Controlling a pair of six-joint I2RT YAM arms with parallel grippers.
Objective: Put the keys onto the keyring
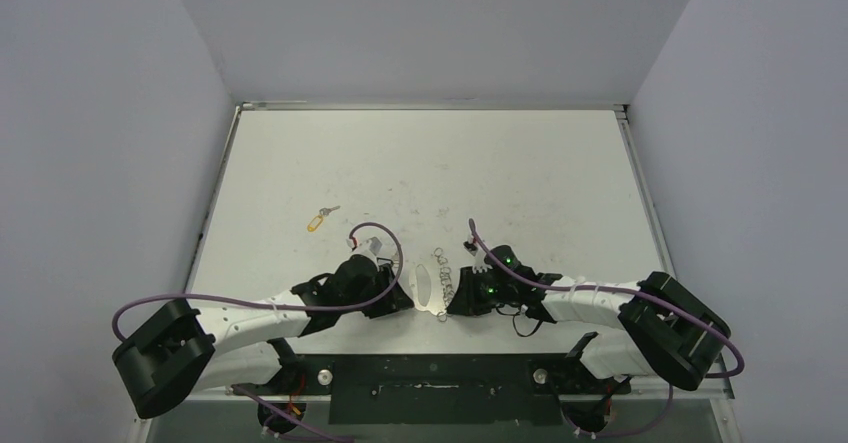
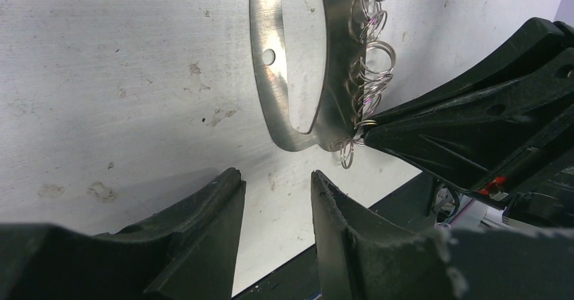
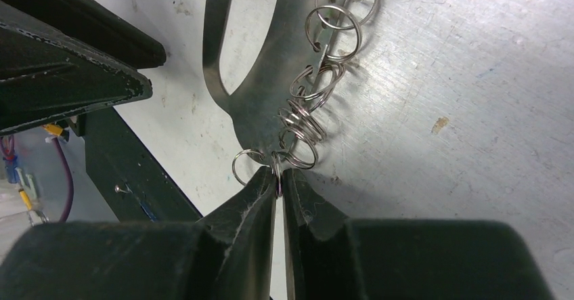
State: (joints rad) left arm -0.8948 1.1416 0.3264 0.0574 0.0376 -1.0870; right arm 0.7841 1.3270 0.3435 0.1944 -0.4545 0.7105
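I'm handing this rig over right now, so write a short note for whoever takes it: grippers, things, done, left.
Left gripper: fingers open, empty, just short of the keyring on the table.
Right gripper: fingers pinched on the end ring of the keyring's chain.
Yellow-tagged key: loose on the table, farther out and left of the left gripper.
Done: ring gripped; no key seen on it.
Left: fetch and thread the keys.

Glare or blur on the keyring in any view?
Left wrist: glare streak on the keyring, far end cropped. Right wrist: small rings crisp, faint shadows. Top external: even light, yellow-tagged key tiny, no detail.
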